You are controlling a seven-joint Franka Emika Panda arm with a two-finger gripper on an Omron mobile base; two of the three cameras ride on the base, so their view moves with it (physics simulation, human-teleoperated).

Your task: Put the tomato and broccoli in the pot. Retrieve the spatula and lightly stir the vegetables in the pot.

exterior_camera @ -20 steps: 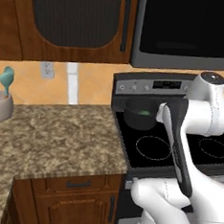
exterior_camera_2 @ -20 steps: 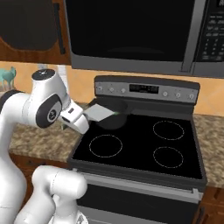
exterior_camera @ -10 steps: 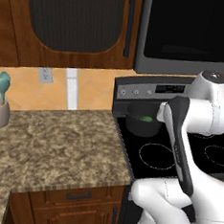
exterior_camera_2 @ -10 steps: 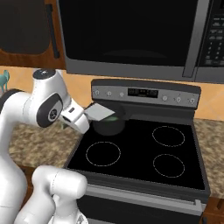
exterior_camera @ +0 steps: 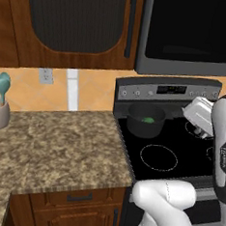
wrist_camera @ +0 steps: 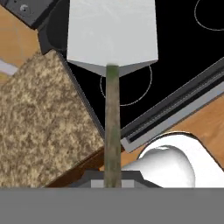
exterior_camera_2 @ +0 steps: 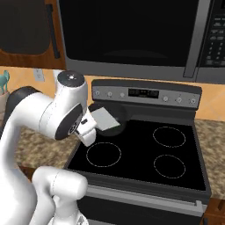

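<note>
The fingers pinch the handle of the spatula (wrist_camera: pixel 112 78), whose wide pale blade points out over the black stove (exterior_camera: pixel 179 154). In the right base view the blade (exterior_camera_2: pixel 104 118) hangs just in front of the dark pot (exterior_camera: pixel 146 120), which stands on the back left burner. The green broccoli (exterior_camera: pixel 147 120) lies inside the pot, beside the speckled tabletop (exterior_camera: pixel 53 148); I cannot make out the tomato.

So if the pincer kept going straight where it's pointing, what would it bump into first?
Probably the stove top. The pincer, shut on the spatula, points down at the black glass near a burner ring, though depth is hard to judge.
</note>
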